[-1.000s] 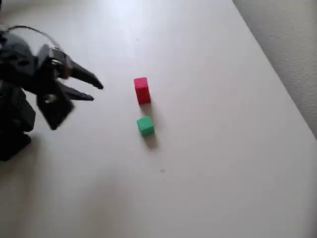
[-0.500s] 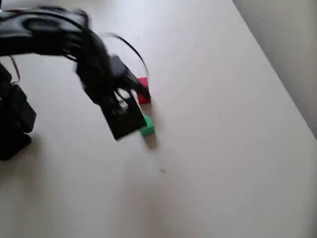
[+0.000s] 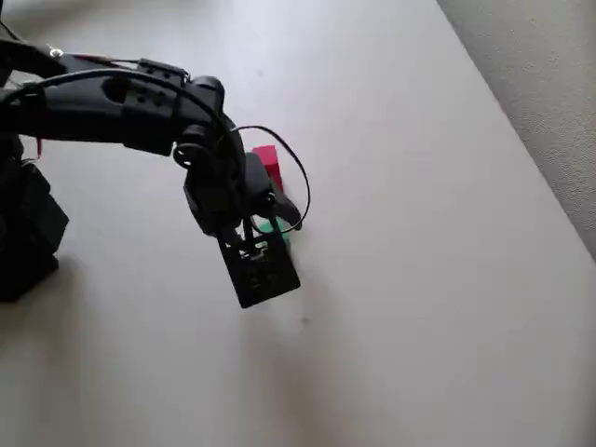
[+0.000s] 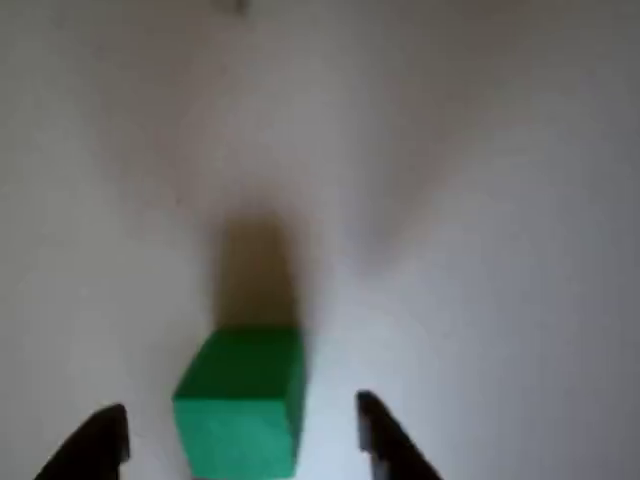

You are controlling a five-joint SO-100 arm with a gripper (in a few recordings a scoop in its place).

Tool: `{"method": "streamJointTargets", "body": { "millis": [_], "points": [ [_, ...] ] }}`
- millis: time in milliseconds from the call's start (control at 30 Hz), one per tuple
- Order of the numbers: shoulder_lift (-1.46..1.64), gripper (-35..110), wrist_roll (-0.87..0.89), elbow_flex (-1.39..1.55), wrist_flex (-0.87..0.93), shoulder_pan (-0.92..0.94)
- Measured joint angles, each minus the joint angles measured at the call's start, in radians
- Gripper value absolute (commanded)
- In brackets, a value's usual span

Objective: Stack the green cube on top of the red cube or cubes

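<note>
fingers: two black fingertips (image 4: 100, 435) sit at the bottom of the wrist view, spread wide, one on each side of the green cube. No contact visible; nothing held.
gripper: gripper (image 4: 240, 440) is open and straddling the cube from above. In the overhead view the gripper (image 3: 265, 233) sits over the cube and hides most of it.
green cube: green cube (image 4: 242, 402) rests flat on the table between the tips, closer to the left tip in the wrist view. In the overhead view just a sliver of green (image 3: 276, 226) shows past the black head.
red cube: red cube (image 3: 269, 163) stands upright on the table just beyond the green one, partly covered by the arm, with nothing on top.
table: plain white table (image 3: 419, 307).
progress: early. Judging by the layout, the approach is done and the grasp is not made yet.
left: close on green, lift, carry over red, set down square, release.
</note>
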Motion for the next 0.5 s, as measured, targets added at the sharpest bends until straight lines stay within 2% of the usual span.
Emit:
{"method": "streamJointTargets", "body": {
  "millis": [500],
  "points": [
    [-0.044,12,0.018,-0.003,-0.038,-0.020]
  ]
}}
